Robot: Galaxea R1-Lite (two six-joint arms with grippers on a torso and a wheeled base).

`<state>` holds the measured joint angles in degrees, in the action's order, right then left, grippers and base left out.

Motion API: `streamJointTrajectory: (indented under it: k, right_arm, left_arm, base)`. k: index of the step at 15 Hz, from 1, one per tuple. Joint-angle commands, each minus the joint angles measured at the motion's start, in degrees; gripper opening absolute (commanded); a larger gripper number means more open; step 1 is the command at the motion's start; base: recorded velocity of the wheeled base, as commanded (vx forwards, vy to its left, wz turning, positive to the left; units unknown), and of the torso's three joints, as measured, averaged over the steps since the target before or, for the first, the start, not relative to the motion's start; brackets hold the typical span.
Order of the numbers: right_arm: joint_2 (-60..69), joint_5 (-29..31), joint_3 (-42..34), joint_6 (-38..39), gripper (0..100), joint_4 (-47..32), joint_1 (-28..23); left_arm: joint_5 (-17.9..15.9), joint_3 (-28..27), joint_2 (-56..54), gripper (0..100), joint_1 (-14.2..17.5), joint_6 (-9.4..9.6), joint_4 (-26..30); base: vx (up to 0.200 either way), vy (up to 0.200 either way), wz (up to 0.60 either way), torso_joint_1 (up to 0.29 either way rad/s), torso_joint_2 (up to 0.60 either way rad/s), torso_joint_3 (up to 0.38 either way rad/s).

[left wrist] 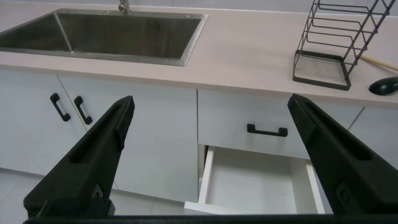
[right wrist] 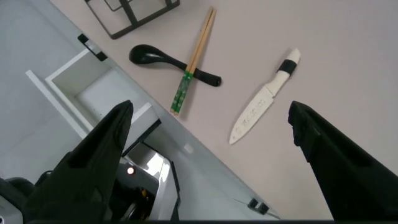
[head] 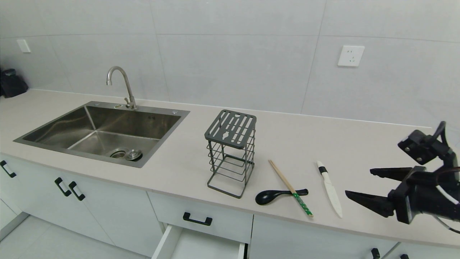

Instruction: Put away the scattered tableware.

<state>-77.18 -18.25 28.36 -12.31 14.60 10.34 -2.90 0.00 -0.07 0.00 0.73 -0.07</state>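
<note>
The right gripper [head: 359,182], a matte black claw with two long tapered fingers [head: 366,202], hangs at the right edge of the head view, pointing toward the robot's left. Its jaws stand wide apart, with nothing between them. Behind it sits a chunky black wrist block [head: 420,198] with a white-striped cable [head: 445,196] looping past, and a small black camera mount [head: 421,146] rides above. In its own wrist view the right gripper [right wrist: 209,109] points downward at a shallow slant, both fingers [right wrist: 99,158] splayed. The left gripper [left wrist: 209,99], of the same black, wedge-fingered build, is held well above counter height and almost level, its fingers [left wrist: 90,158] likewise spread wide and holding nothing.
</note>
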Motion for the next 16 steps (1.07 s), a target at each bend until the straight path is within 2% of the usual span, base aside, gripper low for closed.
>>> streamJointTrajectory:
  k: [1,5,8,12,13,16]
  right_arm:
    - [-6.3,0.1,0.5,0.0,100,2.9,0.9]
    - [-8.0,0.4,0.3,0.4,100,4.4,2.8]
    - [-11.8,0.7,1.1,5.3,100,5.3,4.3]
    - [-12.0,7.1,0.6,16.4,100,5.4,13.5]
    - [-12.6,10.0,0.5,17.2,100,5.4,15.3]
    - [-16.6,13.6,0.0,16.9,100,5.4,15.5]
  left_arm:
    - [0.0,0.0,0.1,100,0.0,-0.03,0.0]
    - [0.0,0.0,0.1,100,0.0,-0.03,0.0]
    - [0.0,0.0,0.1,100,0.0,0.06,0.0]
    - [0.0,0.0,0.1,100,0.0,0.06,0.0]
    - [0.0,0.0,0.1,100,0.0,0.06,0.0]
    - [0.0,0.0,0.1,100,0.0,0.06,0.0]
  base:
    - [0.000,0.000,0.00,0.000,0.00,0.000]
    - [0.000,0.000,0.00,0.000,0.00,0.000]
    - [0.000,0.000,0.00,0.000,0.00,0.000]
    - [0.000,0.000,0.00,0.000,0.00,0.000]
    - [0.000,0.000,0.00,0.000,0.00,0.000]
    - [0.000,0.000,0.00,0.000,0.00,0.000]
